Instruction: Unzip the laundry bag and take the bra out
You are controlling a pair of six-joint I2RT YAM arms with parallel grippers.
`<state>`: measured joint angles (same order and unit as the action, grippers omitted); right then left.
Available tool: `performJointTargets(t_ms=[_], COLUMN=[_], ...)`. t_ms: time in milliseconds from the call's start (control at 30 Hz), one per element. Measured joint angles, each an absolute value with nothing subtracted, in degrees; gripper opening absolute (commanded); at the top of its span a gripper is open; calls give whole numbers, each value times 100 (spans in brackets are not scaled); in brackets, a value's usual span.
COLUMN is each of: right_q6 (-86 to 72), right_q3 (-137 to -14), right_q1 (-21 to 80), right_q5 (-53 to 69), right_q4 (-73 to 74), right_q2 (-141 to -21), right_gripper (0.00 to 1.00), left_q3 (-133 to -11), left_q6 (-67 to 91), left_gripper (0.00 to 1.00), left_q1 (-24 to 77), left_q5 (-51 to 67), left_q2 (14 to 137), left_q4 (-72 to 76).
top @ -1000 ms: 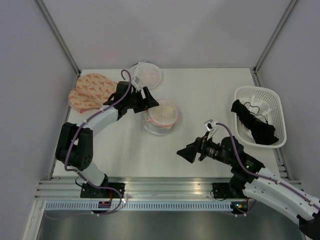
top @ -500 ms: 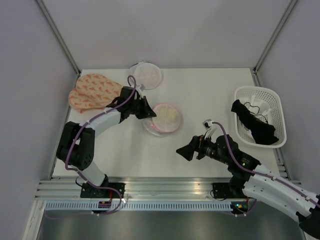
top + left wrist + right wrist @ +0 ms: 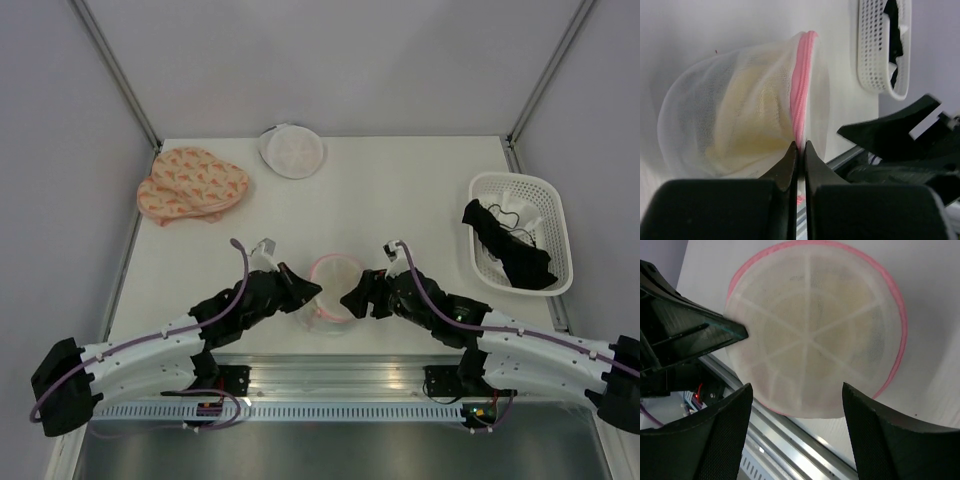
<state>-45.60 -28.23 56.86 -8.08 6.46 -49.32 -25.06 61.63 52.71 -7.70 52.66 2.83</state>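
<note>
The laundry bag is a round white mesh pouch with a pink zipper around its rim, lying near the table's front edge. A pale yellow bra shows through the mesh. My left gripper is shut on the bag's zipper rim at its left side. My right gripper stands open just right of the bag, its fingers either side of the bag's near edge without touching it. The bag fills the right wrist view.
A white basket with black garments stands at the right edge. An orange patterned padded piece and a second white mesh pouch lie at the back left. The metal rail runs just in front of the bag.
My left gripper shut on the bag and dragged it from mid-table to the front edge. My right gripper moved left up to the bag and its jaws narrowed a little.
</note>
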Motion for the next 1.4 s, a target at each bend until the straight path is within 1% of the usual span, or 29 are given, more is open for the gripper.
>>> performJointTargets(t_ms=[67,133,300,467,700,800,900,1067,1200,1267,1367,1400], right_q6=[-4613,-4630,-4633,-4709,-4711,-4626,-4560,-4491,-4471,-4473,-4464,-4453], right_q3=[-2919,-3081,-3693,-3806,-3747,-3656,-3623,-3618,-3603,-3603,-3597,-3586], right_q1=[6088,6611,7483,7872,7883,7887,7891,7891,7891,7891,7891,7891], right_q5=[-1100,-1437,-1999,-2427,-2630,-2665,-2709,-2891,-3192,-3367,-3618,-3688], right_q4=[646,646,722,882,709,351,43,-296,-421,-427,-412,-401], right_q2=[-5118,-5356,-6064,-6117,-6141,-6224,-6333,-6512,-6549,-6547,-6519,-6493], right_gripper=[77,78,79,79,76,68,67,60,52,50,37,27], left_q3=[-2377,-2370,-2377,-2462,-2646,-2646,-2646,-2644,-2633,-2613,-2567,-2547], left_q6=[6748,7308,8399,8825,9061,9144,9249,9356,9391,9395,9395,9393], left_gripper=[2,2,2,2,2,2,2,2,2,2,2,2], left_q1=[5752,6058,6320,6351,6353,6351,6353,6353,6351,6351,6351,6351], left_q5=[-1568,-2270,-3365,-3887,-3852,-3691,-3542,-3264,-3100,-3070,-2974,-2952], left_q2=[4960,4917,5240,5218,4910,4757,4641,4427,4388,4386,4366,4346], left_q4=[154,30,-434,-705,-722,-718,-720,-716,-716,-716,-709,-703])
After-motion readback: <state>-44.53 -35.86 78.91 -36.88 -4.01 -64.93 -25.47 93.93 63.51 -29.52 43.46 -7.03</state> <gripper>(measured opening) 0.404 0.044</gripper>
